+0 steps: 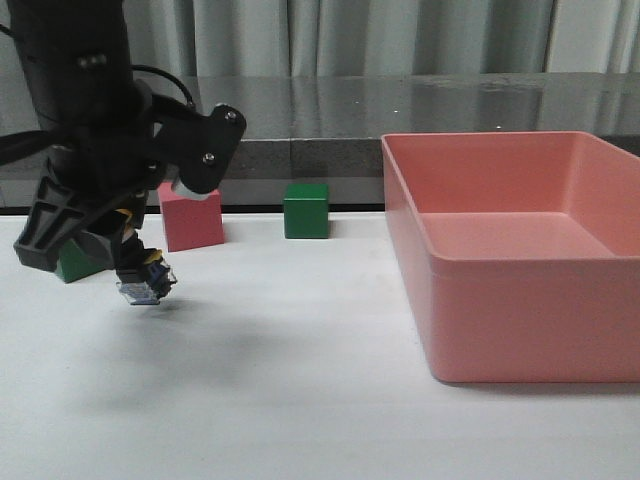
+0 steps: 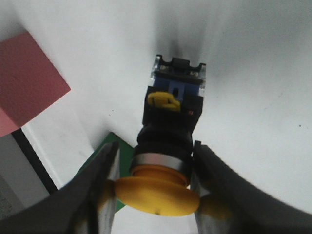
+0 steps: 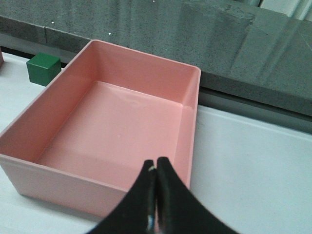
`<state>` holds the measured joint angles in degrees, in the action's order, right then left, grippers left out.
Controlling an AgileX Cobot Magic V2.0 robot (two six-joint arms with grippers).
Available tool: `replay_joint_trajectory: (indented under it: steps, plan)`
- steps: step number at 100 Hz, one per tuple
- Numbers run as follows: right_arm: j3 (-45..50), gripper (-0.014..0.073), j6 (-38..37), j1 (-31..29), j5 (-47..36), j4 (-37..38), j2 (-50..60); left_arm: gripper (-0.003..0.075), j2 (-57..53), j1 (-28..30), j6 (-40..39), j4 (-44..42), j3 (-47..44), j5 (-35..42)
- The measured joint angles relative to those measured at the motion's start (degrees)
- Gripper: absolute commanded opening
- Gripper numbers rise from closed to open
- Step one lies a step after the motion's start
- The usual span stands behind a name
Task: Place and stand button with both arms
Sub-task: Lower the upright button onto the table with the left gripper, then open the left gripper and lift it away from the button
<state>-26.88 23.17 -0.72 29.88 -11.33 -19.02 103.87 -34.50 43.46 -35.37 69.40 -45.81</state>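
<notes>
White table [image 1: 300,380], left pincer [image 2: 155,192] gripping button [image 2: 170,131], red cube [image 1: 190,217] behind

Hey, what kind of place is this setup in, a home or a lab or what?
Probably a robotics lab or test bench: a plain white table before a grey curtain, set with coloured practice cubes, an empty pink bin, and the left gripper holding an industrial push-button.

Yellow-capped push-button [image 2: 168,141] with silver collar, black body, blue-clear base: clamped between my left fingers [image 2: 108,168], base pointing down, just above table.
</notes>
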Motion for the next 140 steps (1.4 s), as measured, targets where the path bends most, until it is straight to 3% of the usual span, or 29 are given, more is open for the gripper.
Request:
replay_joint_trajectory:
  steps: [13,20,39,47,70,98,108,122,140]
  plan:
    - [0.0,-0.0061,0.0,0.0,0.0,0.0,0.0,-0.0009,1.1,-0.6,-1.1,-0.7,0.0,0.0]
    - [0.0,-0.0061,0.0,0.0,0.0,0.0,0.0,0.0047,1.1,-0.9,-1.4,-0.7,0.1,0.0]
    - [0.0,-0.0061,0.0,0.0,0.0,0.0,0.0,0.0363,1.1,-1.2,-1.3,-0.8,0.1,0.1]
    - [0.0,-0.0061,0.0,0.0,0.0,0.0,0.0,0.0439,1.1,-1.2,-1.4,-0.9,0.1,0.1]
    - [0.0,-0.0061,0.0,0.0,0.0,0.0,0.0,0.0447,1.1,-1.2,-1.5,-0.9,0.1,0.1]
    - [0.0,-0.0061,0.0,0.0,0.0,0.0,0.0,0.0424,-4.4,-0.6,-1.5,1.0,0.1,-4.5]
    - [0.0,-0.0061,0.0,0.0,0.0,0.0,0.0,0.03,-9.8,2.1,-1.7,6.6,0.1,-6.0]
    - [0.0,-0.0061,0.0,0.0,0.0,0.0,0.0,-0.0019,-18.8,8.5,-1.8,18.7,0.1,-6.2]
    - [0.0,-0.0061,0.0,0.0,0.0,0.0,0.0,-0.002,-30.7,16.5,-1.8,30.5,-1.7,-5.1]
